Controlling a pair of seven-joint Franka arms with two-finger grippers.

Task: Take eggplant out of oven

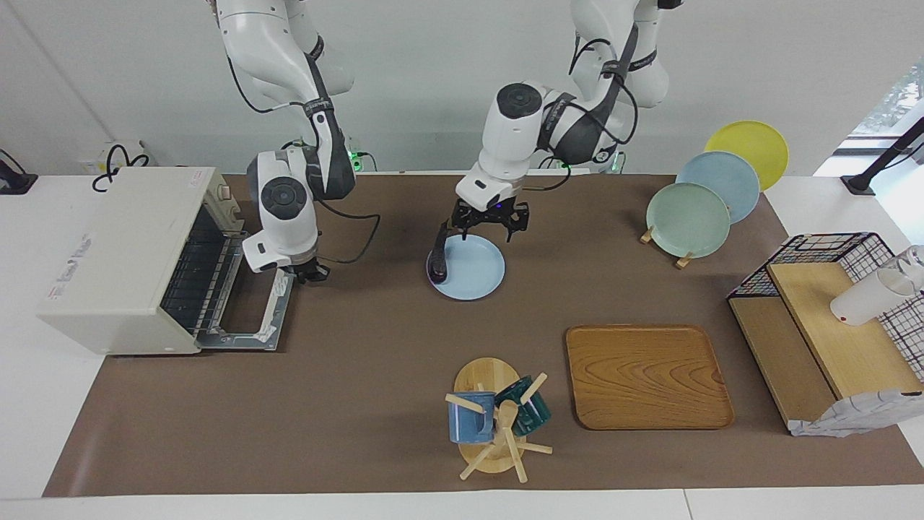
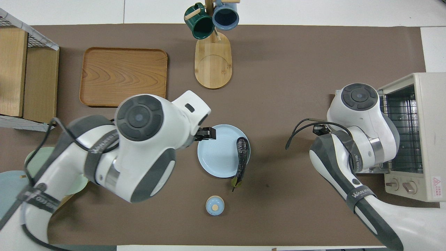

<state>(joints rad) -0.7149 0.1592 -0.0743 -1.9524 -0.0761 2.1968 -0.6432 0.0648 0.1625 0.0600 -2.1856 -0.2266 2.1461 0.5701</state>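
Observation:
The eggplant (image 1: 437,260) lies across the rim of a light blue plate (image 1: 473,274), on the side toward the right arm's end, with its stem tip off the plate nearer the robots; it also shows in the overhead view (image 2: 241,158). The cream-white oven (image 1: 119,253) stands at the right arm's end with its door (image 1: 249,303) folded down flat and its rack (image 2: 400,136) bare. My left gripper (image 1: 489,227) hangs open and empty over the plate (image 2: 217,155). My right gripper (image 1: 309,273) is over the open door's edge.
A small blue lid (image 2: 215,205) sits nearer the robots than the plate. A mug tree (image 1: 494,419) and a wooden tray (image 1: 646,375) lie farther out. A plate rack (image 1: 689,217) and a wire basket (image 1: 830,318) stand at the left arm's end.

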